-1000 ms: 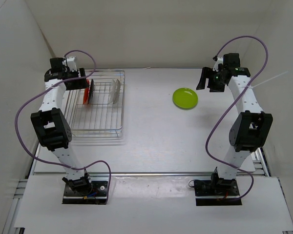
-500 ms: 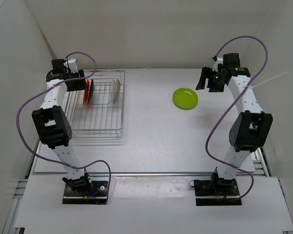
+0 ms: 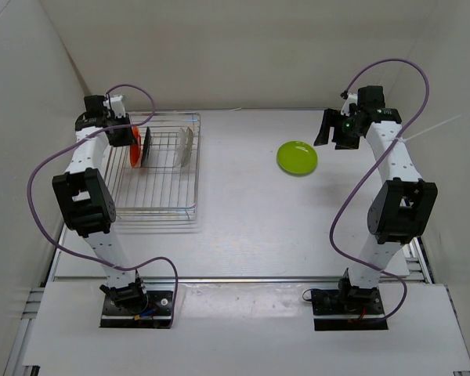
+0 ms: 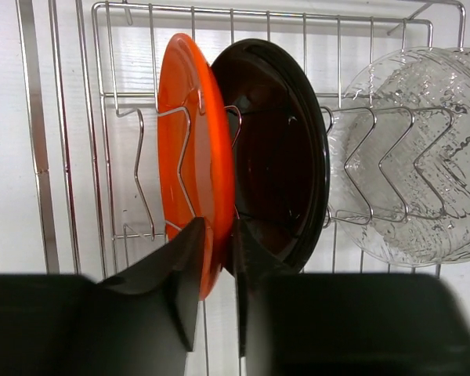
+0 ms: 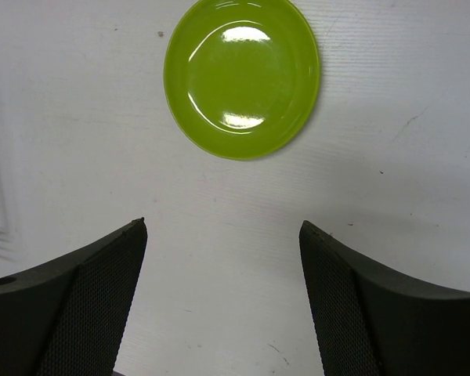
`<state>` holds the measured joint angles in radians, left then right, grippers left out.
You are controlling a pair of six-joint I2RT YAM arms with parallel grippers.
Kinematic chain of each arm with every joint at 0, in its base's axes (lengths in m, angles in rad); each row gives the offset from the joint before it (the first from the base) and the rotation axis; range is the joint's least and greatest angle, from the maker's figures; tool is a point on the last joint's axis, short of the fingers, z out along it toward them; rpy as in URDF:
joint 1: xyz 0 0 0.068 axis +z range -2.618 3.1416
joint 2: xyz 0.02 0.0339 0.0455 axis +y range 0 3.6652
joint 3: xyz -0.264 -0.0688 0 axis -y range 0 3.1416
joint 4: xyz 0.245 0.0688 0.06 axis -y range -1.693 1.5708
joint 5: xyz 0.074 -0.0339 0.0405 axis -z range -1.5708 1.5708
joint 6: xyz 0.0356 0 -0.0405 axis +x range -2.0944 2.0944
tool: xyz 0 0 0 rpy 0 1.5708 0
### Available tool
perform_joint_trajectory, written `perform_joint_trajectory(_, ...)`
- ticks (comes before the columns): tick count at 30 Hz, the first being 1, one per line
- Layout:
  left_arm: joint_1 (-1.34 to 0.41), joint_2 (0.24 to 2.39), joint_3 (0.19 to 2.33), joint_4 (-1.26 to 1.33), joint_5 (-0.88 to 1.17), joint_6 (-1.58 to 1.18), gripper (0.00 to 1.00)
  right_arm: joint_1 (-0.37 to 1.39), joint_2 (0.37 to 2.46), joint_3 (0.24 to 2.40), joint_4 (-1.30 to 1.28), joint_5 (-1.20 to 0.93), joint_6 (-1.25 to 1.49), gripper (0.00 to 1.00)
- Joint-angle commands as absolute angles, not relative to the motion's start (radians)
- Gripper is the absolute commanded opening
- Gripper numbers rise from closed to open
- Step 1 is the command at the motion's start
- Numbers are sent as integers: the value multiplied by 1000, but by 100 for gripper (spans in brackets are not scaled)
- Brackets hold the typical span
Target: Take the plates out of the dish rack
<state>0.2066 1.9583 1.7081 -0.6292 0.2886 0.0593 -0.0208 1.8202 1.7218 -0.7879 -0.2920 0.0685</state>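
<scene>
From above, the dish rack (image 3: 157, 210) sits at the far left of the table (image 3: 243, 219). Four plates stand on edge in it: a red-orange plate (image 3: 132, 149), a black plate (image 3: 146, 146) right beside it, and two clear plates (image 3: 186, 146) further along. The left gripper (image 3: 125, 135) is down at the red-orange one. A lime green plate (image 3: 297, 157) lies flat on the table, well away from the rack, with the right gripper (image 3: 333, 129) hanging just beside it.

The left wrist camera shows the two fingers (image 4: 189, 274) pressed onto the red-orange plate's lower rim, pinching it. The black plate sits hard against the outer finger, and a bent wire divider (image 4: 184, 157) crosses the orange face. I'd worry about the lift: the rim could catch that wire, or the finger could drag the black plate along and tip it. Such a shallow pinch on glossy ware might also slip.

The right wrist camera shows its jaws spread wide and empty above the table, the green plate just ahead.
</scene>
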Motion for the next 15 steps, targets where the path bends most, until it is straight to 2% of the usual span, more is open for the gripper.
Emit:
perform_joint_trajectory(1, 195, 1945, 1752, -647, 307, 57, 29, -17, 1782, 1735, -804, -307, 66, 82)
perform_joint_trajectory(4, 195, 1936, 1752, -647, 307, 48, 19, -17, 1782, 1735, -804, -307, 66, 82)
perform_joint_trajectory(6, 195, 1925, 1764, -657, 307, 48, 17, -17, 1782, 1744, -804, -307, 66, 82)
perform_joint_trajectory(8, 186, 1916, 1773, -670, 307, 48, 11, -17, 1792, 1744, -813, -307, 66, 82)
perform_joint_trajectory(15, 167, 1885, 1838, -736, 307, 84, 11, -17, 1802, 1763, -824, -325, 66, 82)
